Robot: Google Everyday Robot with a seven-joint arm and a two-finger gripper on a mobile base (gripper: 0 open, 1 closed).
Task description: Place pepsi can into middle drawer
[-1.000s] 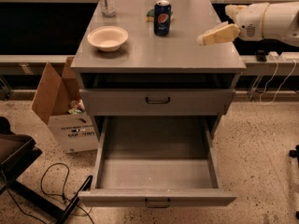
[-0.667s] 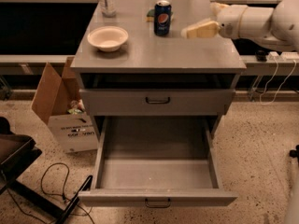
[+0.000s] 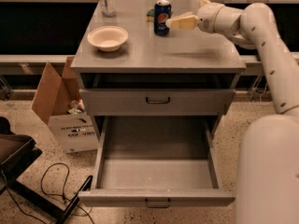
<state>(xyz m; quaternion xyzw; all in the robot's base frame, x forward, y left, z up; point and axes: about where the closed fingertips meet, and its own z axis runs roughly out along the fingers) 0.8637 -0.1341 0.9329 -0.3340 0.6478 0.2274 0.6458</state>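
Observation:
The pepsi can [image 3: 162, 17] stands upright at the back of the grey cabinet top [image 3: 187, 50], dark blue with a silver top. My gripper [image 3: 180, 22] reaches in from the right on a white arm and sits just right of the can, close to it at can height. The middle drawer [image 3: 156, 171] is pulled wide open below, its flat grey floor bare, with a dark bar handle [image 3: 157, 203] on its front edge.
A white bowl [image 3: 108, 37] sits on the left of the cabinet top. A clear bottle [image 3: 107, 0] stands at the back left. The handled drawer front [image 3: 157, 100] above is shut. An open cardboard box [image 3: 65, 111] and cables [image 3: 51, 185] lie on the floor to the left.
My gripper has moved left across the cabinet top, from its right edge to just beside the pepsi can. The can, bowl and drawer have not moved.

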